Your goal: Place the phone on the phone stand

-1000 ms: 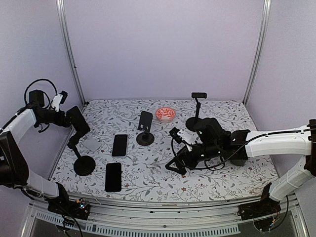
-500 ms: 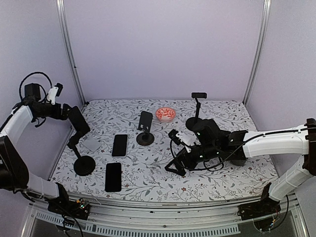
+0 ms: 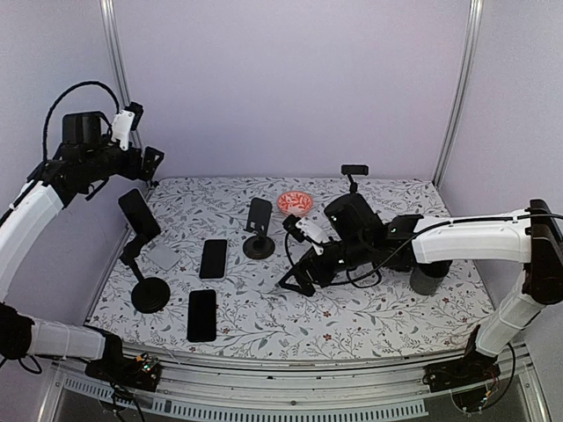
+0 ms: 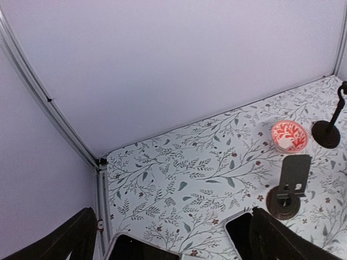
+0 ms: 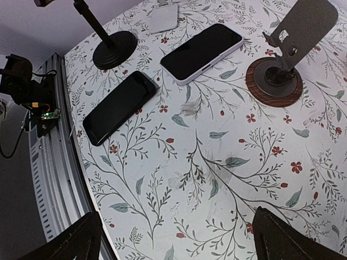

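The right gripper (image 3: 296,282) hangs low over the middle of the table (image 3: 396,325). Its jaws are wide apart and there is nothing in them. The left gripper (image 3: 148,163) is way up high by the back left corner. Its jaws are wide apart too, and it holds nothing.

Two phones lie flat on the table. The white-edged phone (image 5: 201,52) lies just beside the phone stand (image 5: 301,27), on the stand's left. The black phone (image 5: 120,106) lies closer to the front edge, near the first one but not touching it. The phone stand has a round brown foot and a tilted plate, and the plate is bare. So no phone is on it yet.

Both phones are off to the left of the right gripper. The stand is a bit farther back from it. From above, each phone's long side runs from front to back. In the right wrist view they lie slanted across the picture.

The right gripper is much nearer to the phones than the left one, I think. It looks like the right arm should do the picking. Its jaws would need to close across a phone's short side.
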